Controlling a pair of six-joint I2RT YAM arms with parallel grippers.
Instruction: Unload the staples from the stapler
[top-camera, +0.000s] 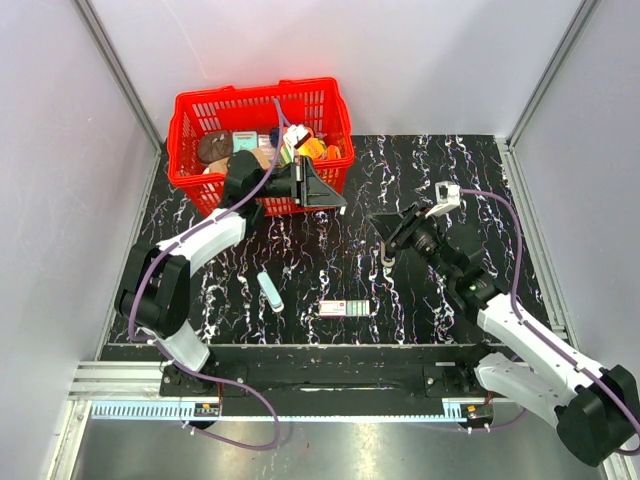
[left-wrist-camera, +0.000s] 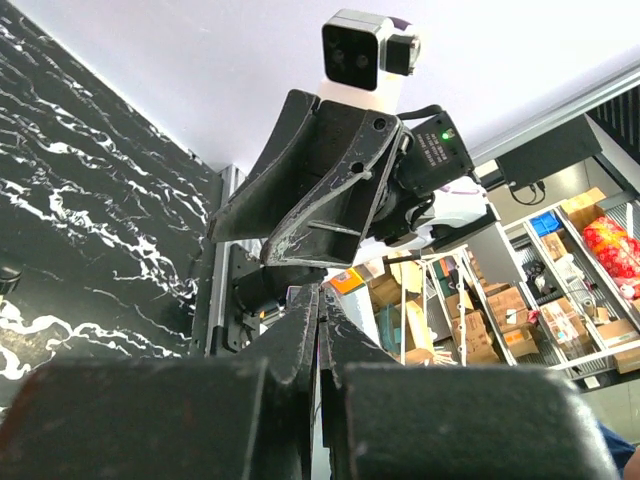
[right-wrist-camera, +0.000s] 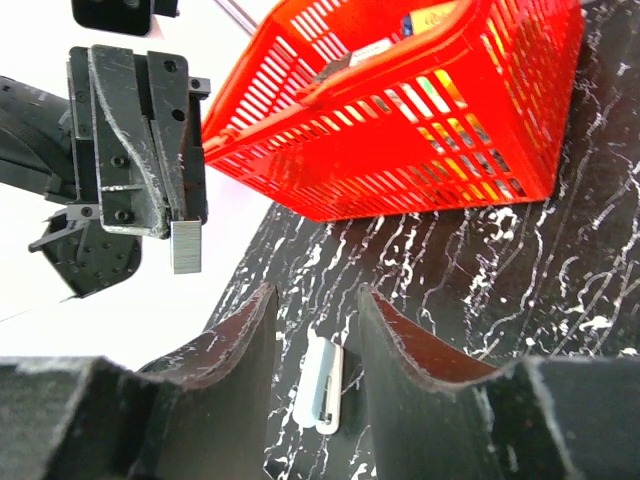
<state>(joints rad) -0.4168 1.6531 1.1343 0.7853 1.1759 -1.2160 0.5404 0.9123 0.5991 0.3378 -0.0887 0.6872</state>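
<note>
My left gripper (top-camera: 336, 200) hangs in front of the red basket, raised off the table. In the right wrist view it (right-wrist-camera: 180, 215) is shut on a short grey strip of staples (right-wrist-camera: 186, 246) that sticks out below its fingertips. Its own view shows the jaws (left-wrist-camera: 322, 300) pressed almost together. My right gripper (top-camera: 392, 240) is open and empty (right-wrist-camera: 315, 295), above the table and facing the left one. A small dark thing with silvery parts (top-camera: 388, 263) lies just below the right gripper; it may be the stapler, I cannot tell.
A red basket (top-camera: 190, 165) with several items stands at the back left. A pale blue-white bar (top-camera: 270, 290) lies on the black marbled table and shows between my right fingers (right-wrist-camera: 322, 385). A small red-and-white box (top-camera: 345, 307) lies near the front middle.
</note>
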